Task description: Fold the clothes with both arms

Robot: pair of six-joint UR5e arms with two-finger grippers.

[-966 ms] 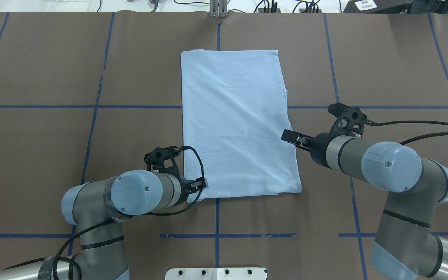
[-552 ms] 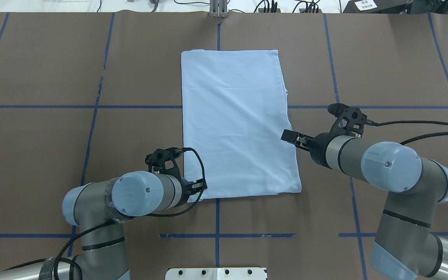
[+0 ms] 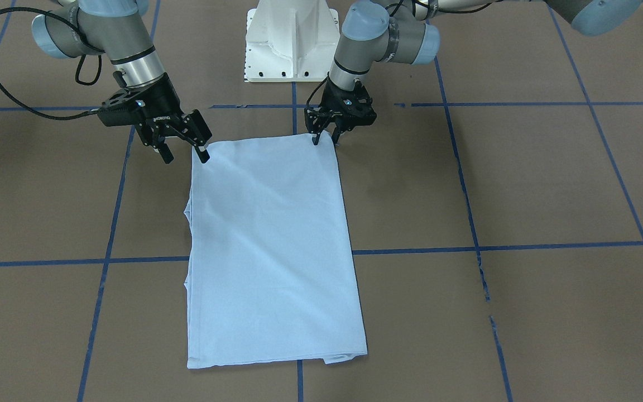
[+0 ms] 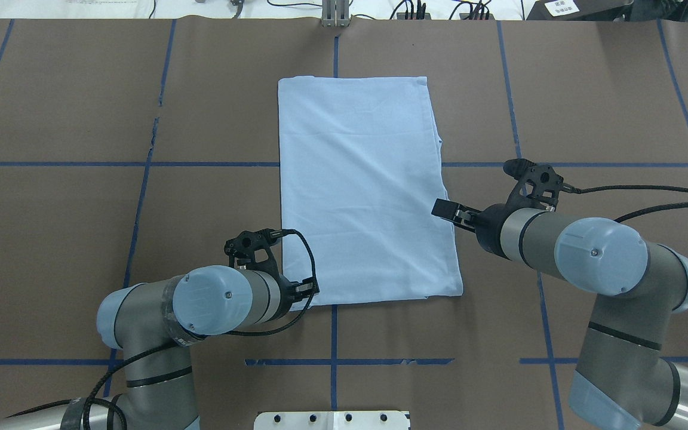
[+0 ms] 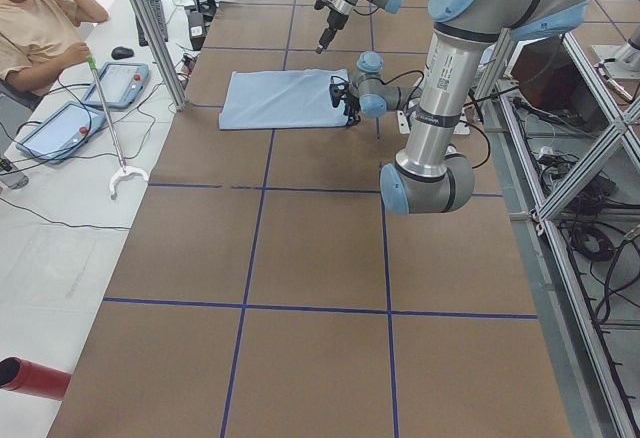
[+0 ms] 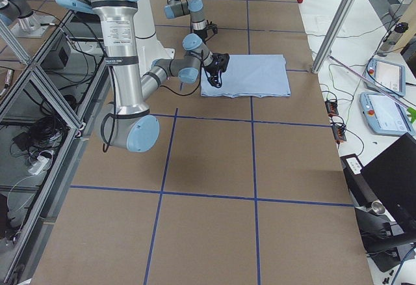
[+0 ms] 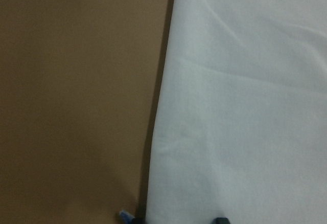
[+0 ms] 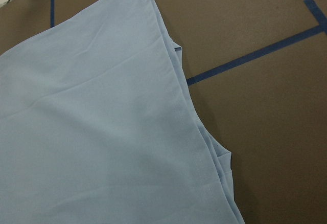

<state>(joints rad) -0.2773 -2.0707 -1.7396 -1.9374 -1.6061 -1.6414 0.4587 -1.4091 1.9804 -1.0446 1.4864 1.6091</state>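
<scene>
Lengthwise down the middle of the surface (image 4: 81,239) lies the T-shirt (image 4: 362,191), already folded into a tall, flat rectangle with no sleeve, collar or print showing. It looks like thin, soft knit: light and limp, with no stiffness of its own. It should sag between two holds, and its stacked layers may slip apart; along its right edge a lower layer already peeks out. The sensible holds are the two corners nearest the robot, each pinched through every layer, so the near end can be carried over to the far one. The left gripper (image 3: 325,135) stands at the near-left corner, fingers parted and straddling the edge, not yet clamped. The right gripper (image 3: 186,151) hangs by the near-right corner, spread wide and holding nothing. Blue tape lines (image 4: 141,163) cross the surface.
</scene>
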